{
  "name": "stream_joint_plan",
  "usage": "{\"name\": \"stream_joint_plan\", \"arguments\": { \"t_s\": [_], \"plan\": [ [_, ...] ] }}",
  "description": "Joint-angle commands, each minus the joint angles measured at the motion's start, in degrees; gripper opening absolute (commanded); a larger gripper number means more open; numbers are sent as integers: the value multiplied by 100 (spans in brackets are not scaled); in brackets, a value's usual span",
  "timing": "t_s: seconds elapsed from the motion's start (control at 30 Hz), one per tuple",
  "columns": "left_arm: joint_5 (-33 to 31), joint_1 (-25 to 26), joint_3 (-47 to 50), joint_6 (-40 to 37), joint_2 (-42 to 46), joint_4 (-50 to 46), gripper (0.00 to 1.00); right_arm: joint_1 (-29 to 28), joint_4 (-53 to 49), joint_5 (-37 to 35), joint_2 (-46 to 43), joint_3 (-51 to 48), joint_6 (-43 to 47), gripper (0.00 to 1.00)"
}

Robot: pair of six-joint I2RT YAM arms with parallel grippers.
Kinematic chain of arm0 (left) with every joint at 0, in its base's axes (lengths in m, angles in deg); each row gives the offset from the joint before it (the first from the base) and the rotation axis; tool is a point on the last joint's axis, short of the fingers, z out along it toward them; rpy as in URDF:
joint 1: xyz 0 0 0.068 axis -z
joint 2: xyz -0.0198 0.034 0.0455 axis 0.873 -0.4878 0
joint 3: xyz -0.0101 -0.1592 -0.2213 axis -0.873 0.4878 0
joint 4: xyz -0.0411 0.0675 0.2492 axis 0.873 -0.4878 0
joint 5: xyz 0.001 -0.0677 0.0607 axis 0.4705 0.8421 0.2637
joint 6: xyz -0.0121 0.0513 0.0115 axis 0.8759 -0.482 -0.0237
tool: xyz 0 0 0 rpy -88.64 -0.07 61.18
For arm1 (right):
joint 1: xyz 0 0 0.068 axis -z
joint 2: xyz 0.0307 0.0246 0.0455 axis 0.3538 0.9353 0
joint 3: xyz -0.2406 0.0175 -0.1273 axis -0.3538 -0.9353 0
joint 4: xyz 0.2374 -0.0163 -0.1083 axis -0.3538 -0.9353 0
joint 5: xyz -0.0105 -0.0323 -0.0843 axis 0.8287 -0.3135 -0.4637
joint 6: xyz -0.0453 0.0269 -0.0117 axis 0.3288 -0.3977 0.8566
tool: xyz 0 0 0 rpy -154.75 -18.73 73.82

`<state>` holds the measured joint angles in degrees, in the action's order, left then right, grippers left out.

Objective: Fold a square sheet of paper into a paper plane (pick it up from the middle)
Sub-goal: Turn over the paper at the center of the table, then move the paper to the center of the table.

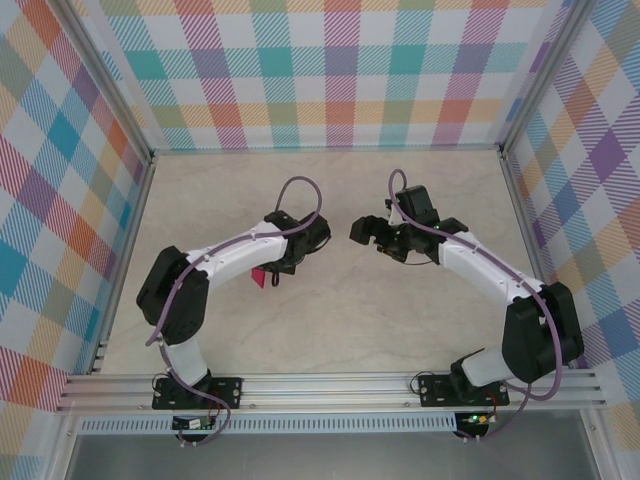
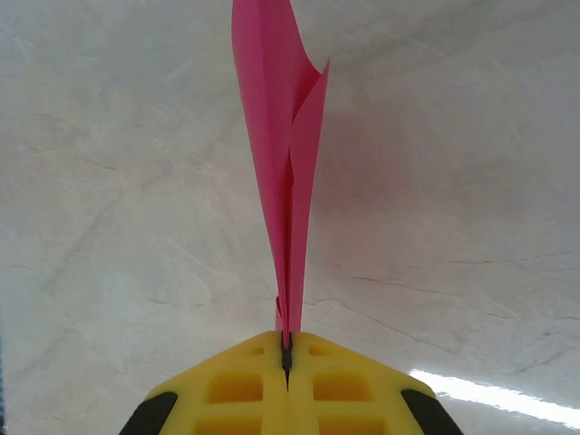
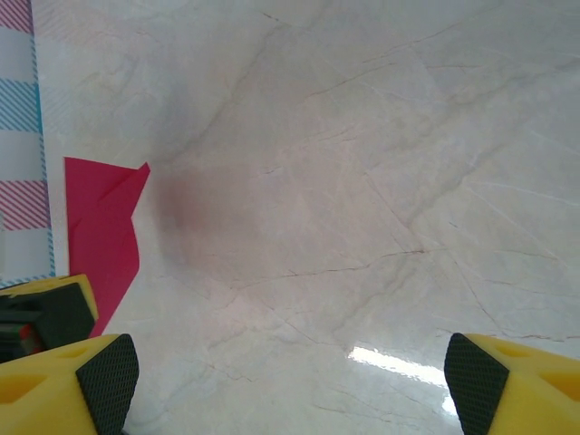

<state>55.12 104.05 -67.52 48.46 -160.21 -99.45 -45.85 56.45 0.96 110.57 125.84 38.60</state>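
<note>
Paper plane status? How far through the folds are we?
Done: the paper is picked up and already folded into a narrow, layered shape with a loose flap. In hand: the left gripper is shut on its near end; the right gripper is open, apart from it, holding nothing. Left: it doesn't read as a finished dart yet, so more creasing probably remains; how many folds I can't tell.

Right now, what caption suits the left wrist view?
Yellow left gripper, shut, pinching folded magenta-pink paper over a pale marbled table.
</note>
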Motion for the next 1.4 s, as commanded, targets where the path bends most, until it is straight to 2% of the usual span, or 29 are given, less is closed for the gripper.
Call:
{"name": "stream_joint_plan", "arguments": {
  "t_s": [0.0,0.07,0.17,0.3,0.37,0.53,0.63,0.7,0.8,0.93,1.1,1.23,1.37],
  "plan": [
    [715,70,-152,212,-282,519,3,-1,-151,-147,-114,-78,-104,90],
    [1074,70,-227,291,-395,790,11,-1,-194,-156,-114,-87,-113,90],
    [1786,54,-300,268,-433,1248,29,-1,-274,-205,-114,-96,-120,89],
    [2576,-51,-278,228,-238,1654,40,-1,-278,-293,-83,-135,-151,89],
    [3007,-236,-109,247,50,1907,45,-23,-254,-336,-33,-157,-175,89],
    [3881,-841,558,273,1071,2520,63,-374,-150,-514,159,-102,-254,87],
    [3891,-1249,907,306,1584,2546,75,-876,-47,-696,426,104,-354,86],
    [3661,-1544,1145,298,1836,2431,80,-1282,4,-860,736,350,-489,84],
    [3357,-2105,1494,313,2125,2144,83,-1893,162,-990,1292,792,-667,79],
    [3173,-2854,2105,342,2485,2111,90,-2580,280,-951,2182,1598,-813,64],
    [3351,-3460,2667,298,2640,2191,92,-2948,215,-877,3129,2365,-1020,44],
    [3496,-3584,2912,296,2667,2271,93,-3007,-47,-927,3712,2858,-1035,39],
    [3592,-3579,3004,310,2653,2321,93,-3008,-460,-1260,4039,3176,-858,38]
  ]
}}
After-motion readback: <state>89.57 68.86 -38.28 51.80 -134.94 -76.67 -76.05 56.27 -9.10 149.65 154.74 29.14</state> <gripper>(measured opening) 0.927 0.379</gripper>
